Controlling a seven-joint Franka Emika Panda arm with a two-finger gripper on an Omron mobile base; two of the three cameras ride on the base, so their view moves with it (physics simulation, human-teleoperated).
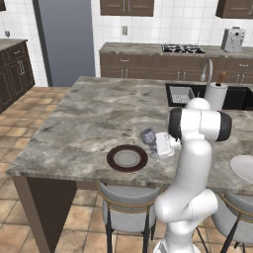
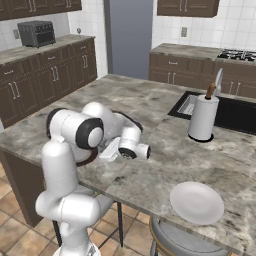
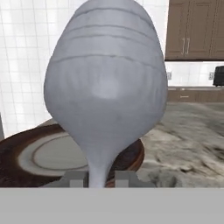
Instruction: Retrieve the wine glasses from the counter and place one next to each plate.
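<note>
1. Kitchen render: marbled island tabletop (image 1: 89, 118) with sink (image 1: 207, 96), paper-towel roll (image 2: 202, 117), stools below, dark cabinets and white tile behind.
2. Arm is folded low over the near edge of the tabletop, with the claw (image 3: 99, 178) beside the brown-rimmed plate (image 1: 127, 158).
3. Wine glass (image 1: 148, 137) leans to the left, just right of the brown-rimmed plate in the left base view; whether its foot touches the tabletop can't be told.
4. Hand view: glass bowl looms right in front, the stem drops between the two fingertips (image 3: 75, 178), and the plate lies right behind it.
5. Claw state: narrow, jaws close either side of the stem. Can't tell if they pinch it or have just let go; the gap at the stem is too small to read.
6. White plate (image 2: 196, 202) sits well apart along the same edge, with no glass near it.
7. Step in hand, as I judge it: setting the first glass next to the brown-rimmed plate, at or around release.
8. Progress: roughly half at most, since one glass is at its plate and the other plate is unserved.
9. Next move calls for: widen the jaws fully, back straight away from the stem without clipping the bowl or foot, lift clear, then go for the second glass.
10. Risk: the thin stem and top-heavy bowl tip easily on a sideways retreat.
</note>
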